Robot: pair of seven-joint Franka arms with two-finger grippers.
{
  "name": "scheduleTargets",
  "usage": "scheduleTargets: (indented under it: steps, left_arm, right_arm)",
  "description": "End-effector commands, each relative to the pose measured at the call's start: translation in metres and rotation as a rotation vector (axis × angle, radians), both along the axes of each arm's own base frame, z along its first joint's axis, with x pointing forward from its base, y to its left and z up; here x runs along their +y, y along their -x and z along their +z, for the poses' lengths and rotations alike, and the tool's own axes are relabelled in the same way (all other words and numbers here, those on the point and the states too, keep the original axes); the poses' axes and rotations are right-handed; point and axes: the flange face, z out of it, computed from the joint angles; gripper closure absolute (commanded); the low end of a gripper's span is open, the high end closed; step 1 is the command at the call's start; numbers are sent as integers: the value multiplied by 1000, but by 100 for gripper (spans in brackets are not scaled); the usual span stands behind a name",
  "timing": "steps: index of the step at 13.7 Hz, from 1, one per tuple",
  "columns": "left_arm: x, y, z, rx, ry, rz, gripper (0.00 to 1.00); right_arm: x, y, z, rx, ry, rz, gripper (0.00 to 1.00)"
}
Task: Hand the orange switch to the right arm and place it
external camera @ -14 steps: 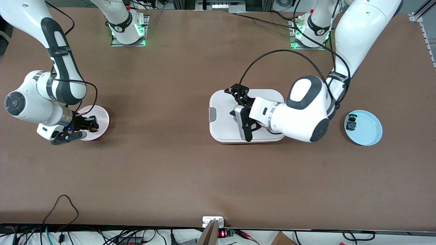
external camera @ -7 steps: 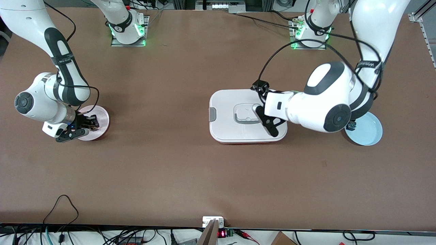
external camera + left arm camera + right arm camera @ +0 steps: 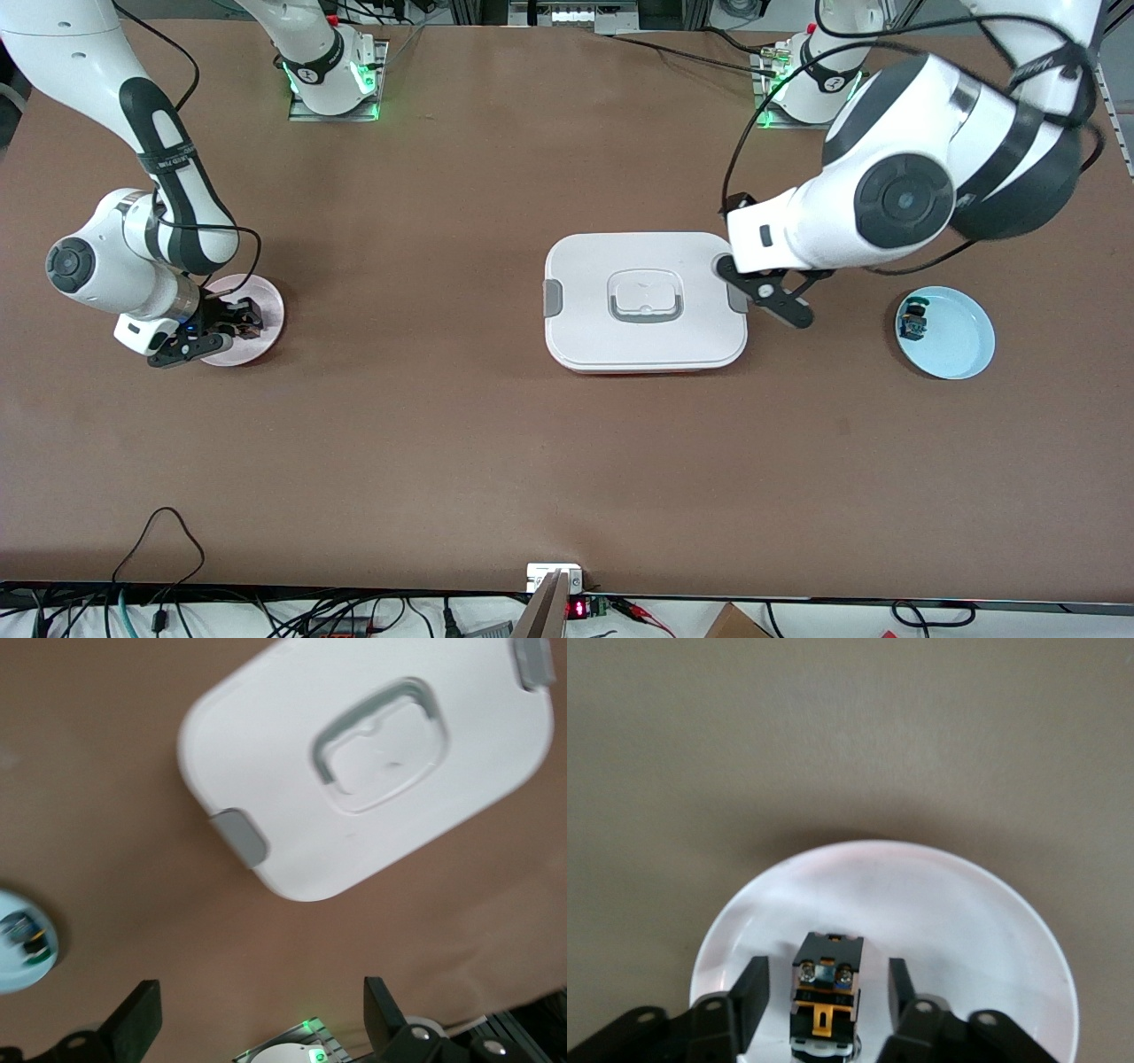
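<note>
Over the pink plate point(image 3: 257, 319) the right end effector point(image 3: 232, 324) stands spread around the orange switch point(image 3: 825, 999) resting there, so lift straight up; left end effector point(image 3: 769, 297) hangs spread beside the white box point(image 3: 644, 301)

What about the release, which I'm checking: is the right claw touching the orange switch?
Apart. The right wrist view shows bare plate on both sides between the orange switch and the fingers of the open right claw.
</note>
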Motion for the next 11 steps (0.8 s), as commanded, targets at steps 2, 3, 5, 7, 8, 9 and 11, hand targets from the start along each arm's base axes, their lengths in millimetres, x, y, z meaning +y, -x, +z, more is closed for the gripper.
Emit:
scheduleTargets:
  steps: [2, 3, 5, 7, 8, 9, 11]
  left_arm:
    - [64, -17, 50, -123, -71, 166, 0]
    - [86, -18, 60, -177, -88, 227, 0]
    - [117, -9, 50, -172, -39, 348, 0]
    - [167, 1, 59, -228, -41, 439, 0]
    - [210, 7, 61, -262, -29, 495, 0]
    - [218, 19, 59, -269, -2, 468, 0]
    - [238, 25, 65, -294, 6, 459, 0]
  right_arm:
    - [29, -7, 86, -6, -19, -12, 0]
    - [42, -8, 110, -2, -21, -14, 0]
    - [66, -5, 161, 8, -27, -8, 0]
    - [91, 12, 217, 4, -14, -41, 0]
    - [105, 22, 244, -4, -2, -67, 0]
    - [113, 31, 278, -18, 4, -80, 0]
    - [120, 36, 335, 4, 4, -78, 0]
